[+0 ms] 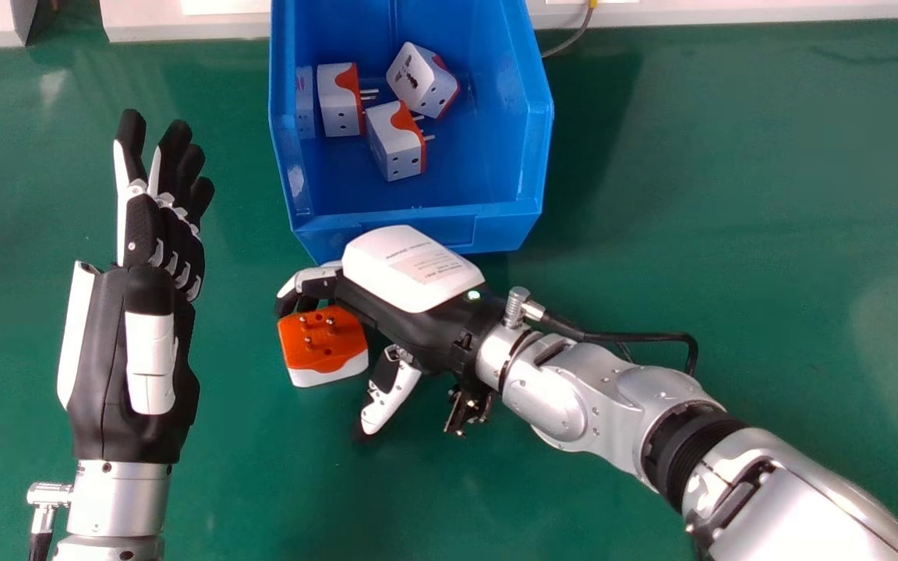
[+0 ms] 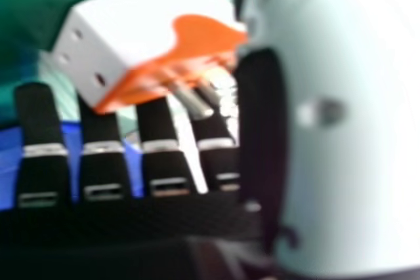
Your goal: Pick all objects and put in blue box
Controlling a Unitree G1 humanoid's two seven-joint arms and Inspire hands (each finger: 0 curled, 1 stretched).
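You have a green table (image 1: 730,195) under everything, and on it the blue box (image 1: 418,210), its near wall close by the right hand. Your right arm (image 1: 613,413) comes in low from the right, so if you lift before backing off from that wall, the knuckles could catch it and shove the box. The right hand (image 1: 418,273) is spread, its fingers lightly bent at the far side of the loose adapter and its thumb standing apart on the near side; nothing is pinched yet. The left hand (image 1: 153,312) lies idle at the left of the head view, fingers extended. Three adapters already sit in the box: one by its left side (image 1: 340,101), one in front (image 1: 398,140), one behind (image 1: 422,78). The loose adapter (image 1: 324,343) is on the table in front of the box, prongs (image 1: 330,323) up, between fingers and thumb but off towards the fingertips. That is your main worry: close now and the tips may get only an edge, squeezing it out or twisting it. If the fingers land before the thumb, they may drag it across the table. A pad settling on the prongs instead of the flat sides would make for a rocking, slip-prone hold.
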